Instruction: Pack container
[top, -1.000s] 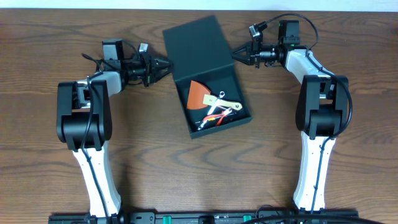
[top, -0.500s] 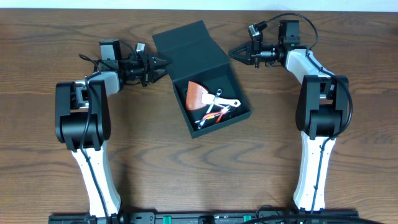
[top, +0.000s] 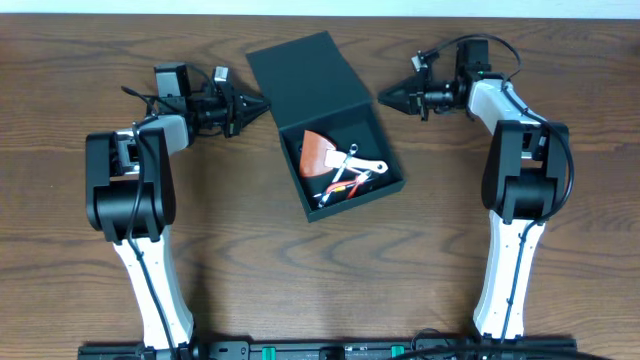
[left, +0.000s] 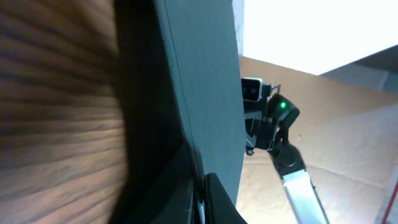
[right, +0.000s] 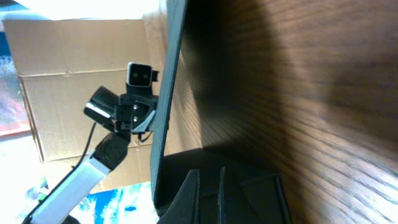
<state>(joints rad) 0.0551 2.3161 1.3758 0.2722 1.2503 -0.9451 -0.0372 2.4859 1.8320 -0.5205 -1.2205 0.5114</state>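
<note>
The container (top: 352, 128) sits open at the middle of the tabletop (top: 250, 260), turned at an angle so that its tray lies toward the near right. Its hinged flap lid (top: 305, 78) spreads toward the far left. Inside the tray a rust-brown wedge-shaped piece (top: 318, 152) rests at the far-left side. A white-handled tool (top: 364, 167) lies beside it, and a red-handled tool (top: 338, 188) lies nearer the front wall. The left fingers (top: 258, 103) are clenched to a point with nothing between them, aimed at the lid's left edge. They are so close to that edge that the overhead view cannot settle whether they touch it. The right fingers (top: 392, 97) are likewise pressed together on nothing. They point left at the lid's right side near the hinge and stand just beside it. From the left wrist, the dark teal lid fills the centre as a broad flat face, with wood grain at the left and the right arm's wrist showing a green light beyond. From the right wrist, the lid's thin edge runs up the frame, with the left arm and a cardboard box (right: 68, 62) behind it.
</note>
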